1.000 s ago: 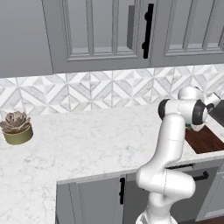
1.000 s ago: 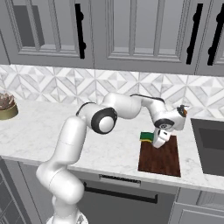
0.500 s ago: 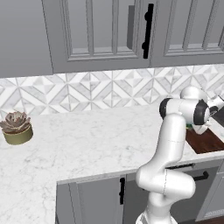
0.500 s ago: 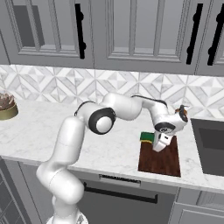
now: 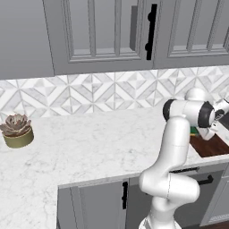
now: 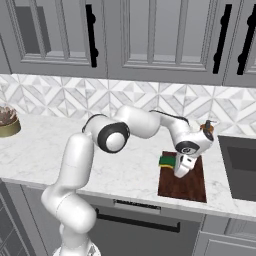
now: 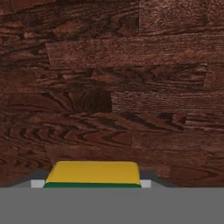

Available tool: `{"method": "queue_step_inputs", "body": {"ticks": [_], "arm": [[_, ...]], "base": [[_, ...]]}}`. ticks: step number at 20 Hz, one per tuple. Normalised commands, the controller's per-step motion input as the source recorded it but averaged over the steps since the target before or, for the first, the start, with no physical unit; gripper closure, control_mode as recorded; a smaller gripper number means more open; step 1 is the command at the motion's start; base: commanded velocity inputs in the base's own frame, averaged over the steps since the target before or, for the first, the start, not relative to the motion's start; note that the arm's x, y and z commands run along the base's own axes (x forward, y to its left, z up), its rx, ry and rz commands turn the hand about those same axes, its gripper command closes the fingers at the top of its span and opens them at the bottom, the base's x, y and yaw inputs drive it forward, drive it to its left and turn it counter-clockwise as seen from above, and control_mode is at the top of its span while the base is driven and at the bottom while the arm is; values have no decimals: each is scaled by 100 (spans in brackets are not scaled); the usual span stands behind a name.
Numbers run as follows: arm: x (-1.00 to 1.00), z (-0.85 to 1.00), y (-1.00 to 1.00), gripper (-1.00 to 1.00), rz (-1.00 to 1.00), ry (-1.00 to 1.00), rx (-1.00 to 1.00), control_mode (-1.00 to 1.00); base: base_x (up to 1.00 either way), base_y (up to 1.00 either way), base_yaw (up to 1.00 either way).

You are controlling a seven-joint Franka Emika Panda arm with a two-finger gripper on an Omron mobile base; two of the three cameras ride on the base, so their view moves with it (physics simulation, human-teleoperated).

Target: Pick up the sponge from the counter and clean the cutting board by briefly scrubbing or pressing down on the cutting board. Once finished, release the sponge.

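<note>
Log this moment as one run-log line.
phase: scrubbing | gripper: shut on sponge | sponge: held low over cutting board, contact unclear | board: on counter

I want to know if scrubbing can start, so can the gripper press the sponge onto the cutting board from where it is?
Probably yes. The gripper holds the sponge directly above the cutting board, and the hand view shows bare wood ahead with nothing in the way.

Both base cameras stand behind the arm, one on each side, looking forward and down across the table (image 5: 89,147); they share the cutting board (image 6: 190,182) and the potted plant (image 5: 17,130). The hand camera looks along the end effector, very close to the board's grain.
</note>
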Motion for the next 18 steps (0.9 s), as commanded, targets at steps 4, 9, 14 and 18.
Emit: {"method": "queue_step_inputs", "body": {"ticks": [4, 9, 14, 18], "arm": [[-90, -71, 0, 100, 10, 30, -4, -100], [-100, -64, 0, 100, 6, 9, -2, -100], [-100, -58, 3, 100, 1, -19, -3, -100], [-100, -56, 13, 100, 0, -18, -4, -100]], "base": [[0, 0, 0], [0, 0, 0], [0, 0, 0], [0, 0, 0]]}}
